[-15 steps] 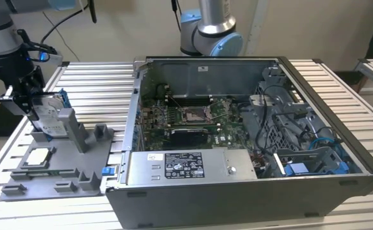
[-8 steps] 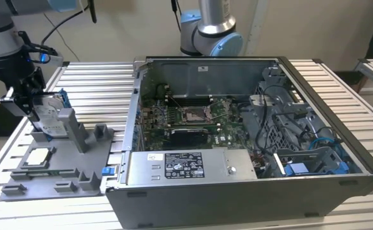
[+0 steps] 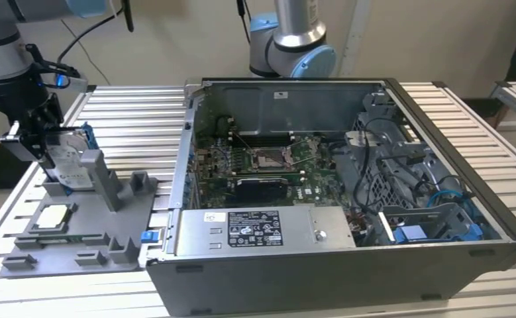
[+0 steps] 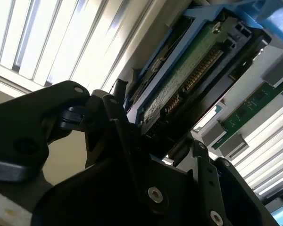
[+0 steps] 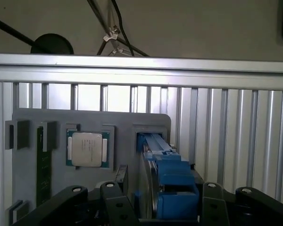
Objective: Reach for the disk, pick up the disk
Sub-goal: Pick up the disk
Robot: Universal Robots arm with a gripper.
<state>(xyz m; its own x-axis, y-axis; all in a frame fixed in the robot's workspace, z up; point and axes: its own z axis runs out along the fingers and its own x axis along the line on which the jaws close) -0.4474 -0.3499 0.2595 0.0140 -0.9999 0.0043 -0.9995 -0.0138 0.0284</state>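
Observation:
The disk (image 3: 70,159), silver-grey with a white label and a blue frame, stands on edge in a slot of the grey fixture (image 3: 81,232) at the exterior view's left. My gripper (image 3: 41,149) comes down over its top edge, with one black finger on each flat side. In the first wrist view the disk's blue frame (image 5: 172,174) sits between the fingers (image 5: 118,193) of the gripper (image 5: 167,200), which stand open around it. In the second wrist view, the disk's connector edge (image 4: 179,80) lies in the gripper (image 4: 155,127). Its lower end is still in the slot.
A square silver chip (image 3: 53,216) (image 5: 87,149) lies in a fixture pocket beside the disk, with a green memory stick (image 5: 42,165) further along. The open computer case (image 3: 328,199) stands to the exterior view's right. A second arm's base (image 3: 289,46) rises behind it. Everything rests on a slatted metal table (image 3: 134,119).

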